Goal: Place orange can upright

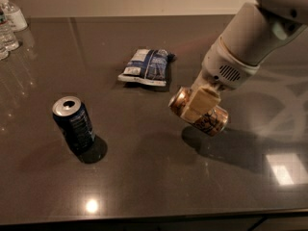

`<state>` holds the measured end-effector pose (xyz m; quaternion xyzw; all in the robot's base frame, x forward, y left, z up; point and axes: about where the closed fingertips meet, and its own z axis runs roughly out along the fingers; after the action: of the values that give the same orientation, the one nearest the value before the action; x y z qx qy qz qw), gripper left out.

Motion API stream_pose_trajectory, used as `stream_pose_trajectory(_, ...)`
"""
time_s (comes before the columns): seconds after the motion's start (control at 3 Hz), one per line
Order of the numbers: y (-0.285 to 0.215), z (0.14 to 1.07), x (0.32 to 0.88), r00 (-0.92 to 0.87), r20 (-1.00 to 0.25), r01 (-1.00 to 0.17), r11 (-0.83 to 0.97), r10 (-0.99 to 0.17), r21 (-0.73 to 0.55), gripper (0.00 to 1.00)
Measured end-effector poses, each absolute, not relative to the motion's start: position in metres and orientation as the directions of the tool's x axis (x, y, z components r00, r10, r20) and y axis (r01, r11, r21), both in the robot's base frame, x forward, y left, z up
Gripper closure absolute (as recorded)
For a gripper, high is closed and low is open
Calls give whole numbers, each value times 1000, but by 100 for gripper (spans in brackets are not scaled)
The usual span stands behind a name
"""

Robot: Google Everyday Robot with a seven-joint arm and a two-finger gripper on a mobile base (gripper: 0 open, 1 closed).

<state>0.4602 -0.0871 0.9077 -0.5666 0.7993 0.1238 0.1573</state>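
Note:
The orange can (211,121) is orange-brown with dark markings. It hangs on its side, tilted, a little above the dark table (154,186), with its shadow below it. My gripper (199,104) comes down from the upper right on the white arm (250,37) and is shut on the can, one beige finger (198,103) across its middle. The can's end faces left toward the camera.
A dark blue can (74,124) stands upright at the left. A blue and white snack bag (147,66) lies flat behind the middle. Clear bottles (9,23) stand at the far left corner. The table's front edge runs along the bottom.

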Motion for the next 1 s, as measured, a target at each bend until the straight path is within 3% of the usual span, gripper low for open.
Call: stream_pose_trajectory(1.0,-87,951,456,-211,-814,-975,177,-541,135,100)
